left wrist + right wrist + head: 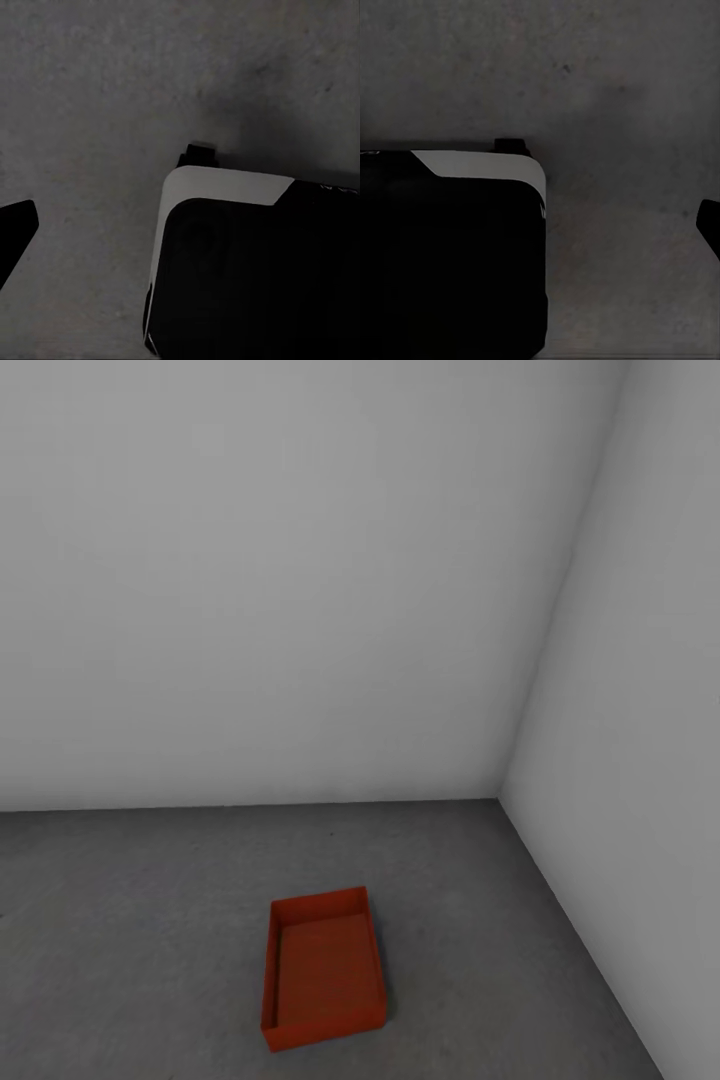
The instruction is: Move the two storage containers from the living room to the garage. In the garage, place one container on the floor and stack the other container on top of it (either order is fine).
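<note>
One orange-red storage container (323, 968) sits open side up and empty on the dark grey concrete floor (140, 920) of the garage, near the corner where two plain walls meet. Nothing is stacked on or in it. In the left wrist view a single dark fingertip (15, 232) juts in over bare floor (90, 90). The right wrist view likewise shows one dark fingertip (710, 225) over bare concrete (615, 90). Neither fingertip has anything against it, and both sit far out at the frame's edge.
A grey-white back wall (280, 580) and a side wall (640, 720) close the corner to the right of the container. My own black and white base (255, 270) (450, 255) stands on the floor under both wrists. Open concrete stretches left of the container.
</note>
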{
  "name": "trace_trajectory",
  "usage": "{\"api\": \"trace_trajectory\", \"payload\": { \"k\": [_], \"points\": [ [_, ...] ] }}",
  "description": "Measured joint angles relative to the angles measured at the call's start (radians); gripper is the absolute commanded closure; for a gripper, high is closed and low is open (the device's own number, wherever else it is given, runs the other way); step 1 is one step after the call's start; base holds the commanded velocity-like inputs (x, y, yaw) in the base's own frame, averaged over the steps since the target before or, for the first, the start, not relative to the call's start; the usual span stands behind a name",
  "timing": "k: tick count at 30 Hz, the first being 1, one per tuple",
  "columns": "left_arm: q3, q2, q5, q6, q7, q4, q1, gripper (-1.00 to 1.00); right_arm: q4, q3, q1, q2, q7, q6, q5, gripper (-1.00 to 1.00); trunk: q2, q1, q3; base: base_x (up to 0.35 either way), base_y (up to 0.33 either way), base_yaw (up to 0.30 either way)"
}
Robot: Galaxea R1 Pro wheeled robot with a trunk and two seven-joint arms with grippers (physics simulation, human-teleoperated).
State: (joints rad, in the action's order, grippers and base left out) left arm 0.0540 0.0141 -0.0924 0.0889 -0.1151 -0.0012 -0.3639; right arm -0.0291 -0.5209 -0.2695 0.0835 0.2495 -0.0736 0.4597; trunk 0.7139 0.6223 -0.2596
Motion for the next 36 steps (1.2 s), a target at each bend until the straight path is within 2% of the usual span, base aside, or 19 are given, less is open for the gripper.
{"api": "trace_trajectory", "payload": {
  "k": [2, 6, 18, 36],
  "points": [
    [0.0, 0.0, -0.002, -0.029, 0.01, 0.0, 0.018, -1.0, 0.0, 0.0, 0.001, 0.0, 0.0, 0.0, -0.001, -1.0, 0.0, 0.0, 0.0, 0.0, 0.0, 0.0],
    [0.0, 0.0, -0.003, -0.045, 0.014, 0.0, 0.023, -1.0, 0.0, 0.0, 0.001, -0.001, 0.0, 0.0, -0.002, -1.0, 0.0, 0.0, 0.0, 0.0, 0.0, 0.0],
    [0.0, 0.0, -0.002, -0.05, 0.015, 0.0, 0.024, -1.0, 0.0, 0.0, 0.001, 0.003, 0.001, 0.008, -0.002, -1.0, 0.0, 0.0, 0.0, 0.0, 0.0, -0.004],
    [0.0, 0.0, 0.0, -0.052, 0.013, -0.001, 0.024, -1.0, 0.0, 0.0, 0.001, 0.001, 0.002, 0.001, 0.007, -1.0, 0.0, 0.0, 0.009, 0.0, 0.0, -0.208]
  ]
}}
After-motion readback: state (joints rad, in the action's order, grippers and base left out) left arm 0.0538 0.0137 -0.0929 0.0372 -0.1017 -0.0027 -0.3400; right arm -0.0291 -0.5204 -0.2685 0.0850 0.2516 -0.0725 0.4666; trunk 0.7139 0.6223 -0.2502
